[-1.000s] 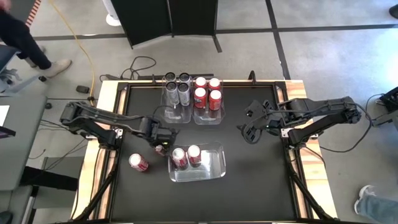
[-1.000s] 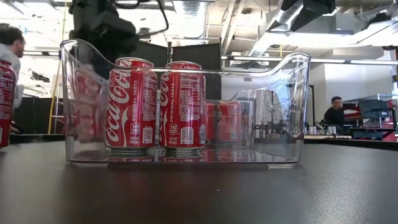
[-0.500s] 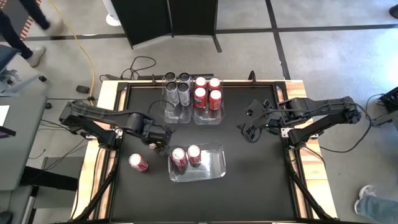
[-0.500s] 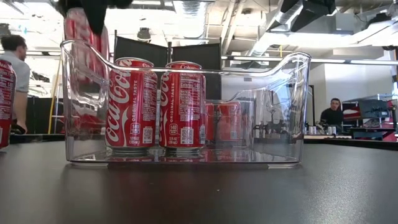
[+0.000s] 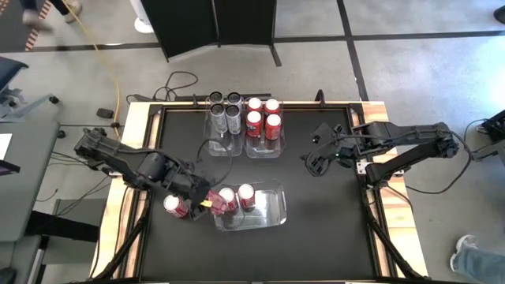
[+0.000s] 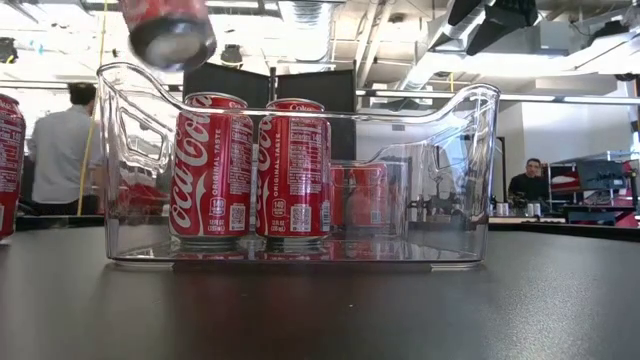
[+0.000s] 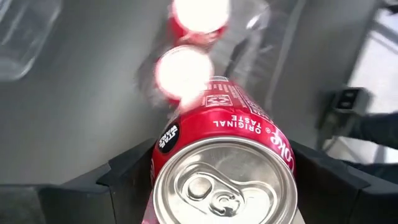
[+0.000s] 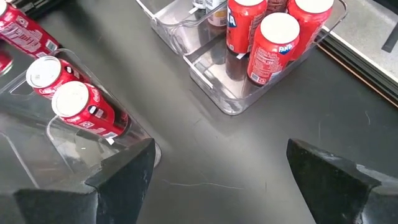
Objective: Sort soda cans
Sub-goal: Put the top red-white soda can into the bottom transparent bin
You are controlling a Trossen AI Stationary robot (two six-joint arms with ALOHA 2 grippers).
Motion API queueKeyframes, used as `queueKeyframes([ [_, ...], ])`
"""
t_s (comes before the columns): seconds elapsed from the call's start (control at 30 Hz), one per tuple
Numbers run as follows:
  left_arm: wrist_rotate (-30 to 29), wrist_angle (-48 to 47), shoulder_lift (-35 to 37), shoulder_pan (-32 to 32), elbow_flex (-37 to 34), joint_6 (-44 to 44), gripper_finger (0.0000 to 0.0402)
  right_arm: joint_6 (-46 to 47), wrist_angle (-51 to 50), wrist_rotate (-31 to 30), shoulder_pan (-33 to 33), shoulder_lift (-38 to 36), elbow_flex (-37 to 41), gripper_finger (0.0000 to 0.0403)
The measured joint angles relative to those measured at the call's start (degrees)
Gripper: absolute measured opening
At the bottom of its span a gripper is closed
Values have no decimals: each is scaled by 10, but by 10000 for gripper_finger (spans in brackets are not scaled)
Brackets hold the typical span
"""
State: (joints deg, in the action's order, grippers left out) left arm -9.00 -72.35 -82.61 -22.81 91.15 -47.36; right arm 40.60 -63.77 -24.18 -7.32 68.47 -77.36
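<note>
The left gripper [image 5: 203, 202] holds a red Coca-Cola can [image 7: 219, 163] between its fingers [image 7: 127, 180], tilted, in the air at the near-left edge of the clear front bin [image 5: 272, 221]; the low view shows that can's base [image 6: 168, 30] above the bin's rim. Inside the front bin two red Coca-Cola cans [image 6: 250, 168] stand upright side by side, touching. Another red can [image 5: 175, 207] stands on the black tabletop [image 5: 316, 237] just left of the bin, beside the gripper. At the far edge, one clear bin holds four silver-grey cans [image 5: 224, 113] and the bin next to it four red cans [image 5: 263, 115], one of them marked Fanta [image 8: 268, 46]. The right gripper [image 5: 314, 160] hovers over the right side of the tabletop, its fingers [image 8: 127, 174] spread wide and holding nothing.
</note>
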Motion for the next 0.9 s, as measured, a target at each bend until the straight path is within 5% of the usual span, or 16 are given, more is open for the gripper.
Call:
queueKeyframes([
  [0.3,-56,131,-16,-17,4,110,307,-1,5,3,9,1,0,379],
  [0.9,-1,-14,-215,-18,146,357,307,14,4,18,11,2,0,379],
])
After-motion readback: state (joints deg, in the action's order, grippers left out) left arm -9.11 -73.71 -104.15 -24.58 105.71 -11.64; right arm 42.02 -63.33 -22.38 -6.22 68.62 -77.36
